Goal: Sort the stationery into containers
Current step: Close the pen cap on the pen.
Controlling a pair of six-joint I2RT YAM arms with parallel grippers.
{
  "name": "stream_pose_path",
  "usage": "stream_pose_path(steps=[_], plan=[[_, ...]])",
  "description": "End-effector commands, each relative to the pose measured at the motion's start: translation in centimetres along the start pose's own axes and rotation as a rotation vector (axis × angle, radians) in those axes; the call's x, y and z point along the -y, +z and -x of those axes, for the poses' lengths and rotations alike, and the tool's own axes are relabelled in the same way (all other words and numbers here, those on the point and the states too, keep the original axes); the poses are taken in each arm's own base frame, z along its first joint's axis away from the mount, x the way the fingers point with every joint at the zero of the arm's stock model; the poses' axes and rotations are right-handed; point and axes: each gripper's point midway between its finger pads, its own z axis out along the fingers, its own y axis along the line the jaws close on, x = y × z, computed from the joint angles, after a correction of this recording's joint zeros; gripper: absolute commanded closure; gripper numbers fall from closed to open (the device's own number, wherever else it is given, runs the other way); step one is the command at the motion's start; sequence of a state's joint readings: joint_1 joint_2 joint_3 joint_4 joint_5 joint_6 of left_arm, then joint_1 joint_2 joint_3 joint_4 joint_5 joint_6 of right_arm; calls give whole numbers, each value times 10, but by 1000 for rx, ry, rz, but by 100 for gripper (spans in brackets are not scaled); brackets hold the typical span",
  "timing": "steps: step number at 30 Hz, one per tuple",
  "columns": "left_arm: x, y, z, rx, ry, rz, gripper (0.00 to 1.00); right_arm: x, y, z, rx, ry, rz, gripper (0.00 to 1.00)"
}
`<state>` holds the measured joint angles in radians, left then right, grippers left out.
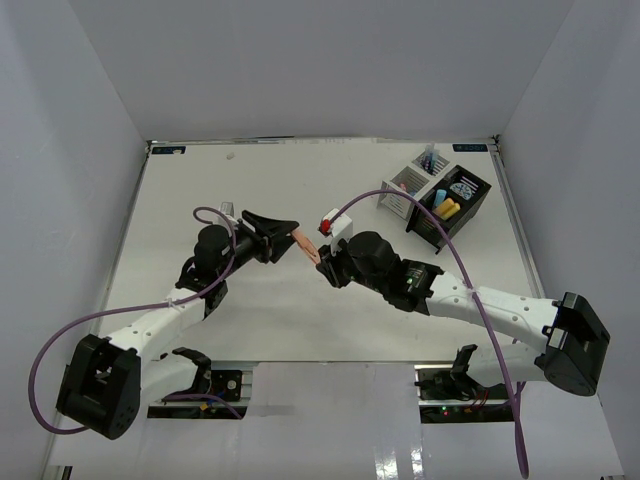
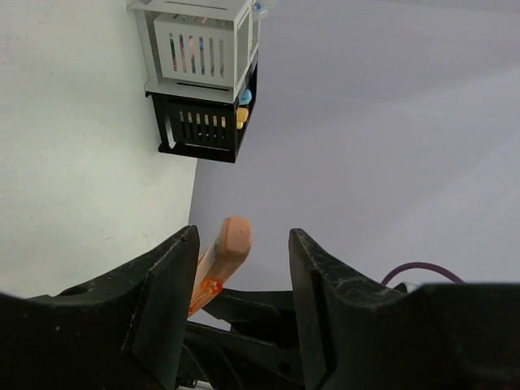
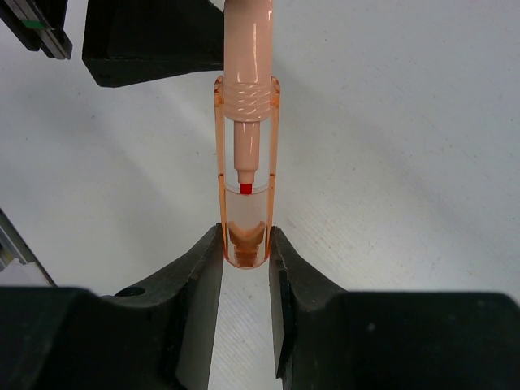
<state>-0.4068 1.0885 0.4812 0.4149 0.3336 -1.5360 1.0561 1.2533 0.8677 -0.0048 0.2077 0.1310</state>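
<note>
An orange marker (image 1: 305, 245) hangs in mid-air above the table's middle, between my two grippers. My right gripper (image 1: 325, 262) is shut on its clear cap end, which shows in the right wrist view (image 3: 245, 244) with the marker (image 3: 246, 122) pointing away. My left gripper (image 1: 290, 228) is open, and its jaws stand on either side of the marker's flat far end (image 2: 231, 236). That end is close to one finger (image 2: 175, 276) and clear of the other. The white box (image 1: 408, 186) and the black box (image 1: 458, 212) stand at the back right and hold markers, pens and a tape roll (image 1: 462, 186).
The two boxes also show in the left wrist view, white (image 2: 199, 49) stacked above black (image 2: 203, 126) in that frame. A small white and red piece (image 1: 330, 224) sits just behind my right wrist. A purple cable (image 1: 470, 290) loops over my right arm.
</note>
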Motion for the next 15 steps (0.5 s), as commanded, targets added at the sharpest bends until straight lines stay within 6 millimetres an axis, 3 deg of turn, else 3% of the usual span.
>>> stream_pose_path(steps=[1,15], plan=[[12,-1,-1,-13,56,-21,41,0,-5,17,53,3,-9,86],[25,0,8,21,327,-12,49,-1,1,16,36,-4,-17,87]])
